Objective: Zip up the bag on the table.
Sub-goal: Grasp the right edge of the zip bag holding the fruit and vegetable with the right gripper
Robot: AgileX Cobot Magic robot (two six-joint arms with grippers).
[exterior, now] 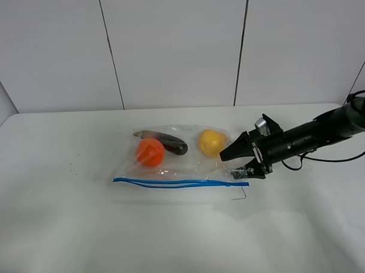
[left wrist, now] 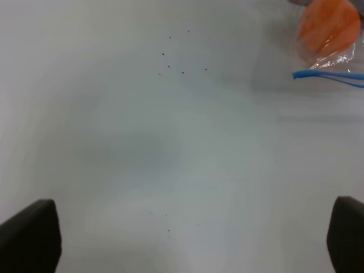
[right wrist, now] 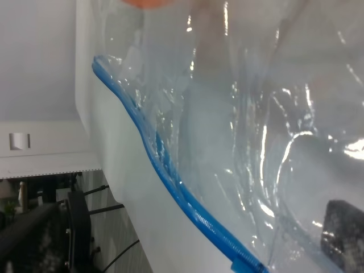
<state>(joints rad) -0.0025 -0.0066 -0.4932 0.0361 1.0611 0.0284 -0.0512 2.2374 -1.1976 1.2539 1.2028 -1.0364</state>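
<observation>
Nearest, a broad bare stretch of the white table (exterior: 174,244). Beyond it, lying flat about mid-table, the bag (exterior: 192,167) of clear, crinkly plastic, with its blue zipper strip (exterior: 172,183) along the near edge, running left to right. Showing through the plastic: an orange round fruit (exterior: 150,152) at the left, a dark purple vegetable (exterior: 171,144) just beside it on the far side, and a yellow fruit (exterior: 211,141) toward the right.

Reaching in from the right, the right gripper (exterior: 236,163) – low at the bag's right edge, close to the strip's right end. Looks parted from the high view, with plastic between the fingers; from the wrist, one dark pad (right wrist: 341,233) behind the film. It does not pinch the bag yet.

Left gripper (left wrist: 193,242) – spread wide over bare table with dark specks (left wrist: 176,57), holding nothing, left of the bag's left corner.
</observation>
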